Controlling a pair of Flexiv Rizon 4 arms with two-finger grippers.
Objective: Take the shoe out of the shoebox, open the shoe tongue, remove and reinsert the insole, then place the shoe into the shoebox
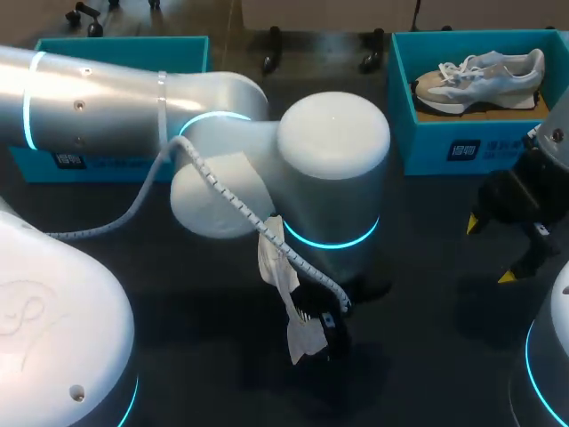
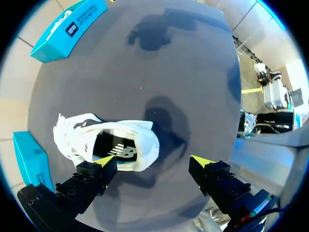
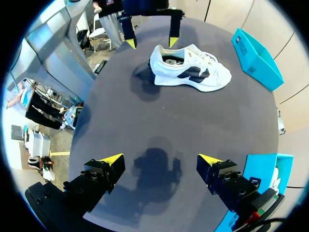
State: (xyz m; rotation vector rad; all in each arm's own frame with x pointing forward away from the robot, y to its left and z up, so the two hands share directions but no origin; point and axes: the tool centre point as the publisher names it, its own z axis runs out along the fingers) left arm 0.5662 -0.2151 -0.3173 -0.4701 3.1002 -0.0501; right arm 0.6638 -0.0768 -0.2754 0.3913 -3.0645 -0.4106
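The white shoe (image 2: 104,142) stands sole-down on the dark table (image 3: 145,116), out of either box and close to the table's middle. In the head view only a strip of it shows, because the left arm (image 1: 329,160) reaches over it from the left side and covers the rest. The left gripper (image 2: 153,161) hangs over the shoe's heel end with its fingers spread wide and holding nothing. One yellow tip sits right above the rim of the heel opening, where the dark lining and insole show. The other tip is off to the side over bare table, well clear of the shoe, so the shoe lies under and beside one finger rather than between the two. From the right wrist view the same pose shows from the far side: one tip at the collar, one out past the heel, and the toe pointing away from that pincer with the laces loose on top. I cannot tell whether the tip actually touches the collar. The right gripper (image 3: 161,158) is well apart from the shoe at the table's right, with its fingers also parted and nothing between them. The teal shoebox (image 1: 462,133) sits at the far right and holds a second sneaker (image 1: 480,76), beige and white. Another teal box (image 1: 124,49) sits at the far left, partly hidden behind the left arm.
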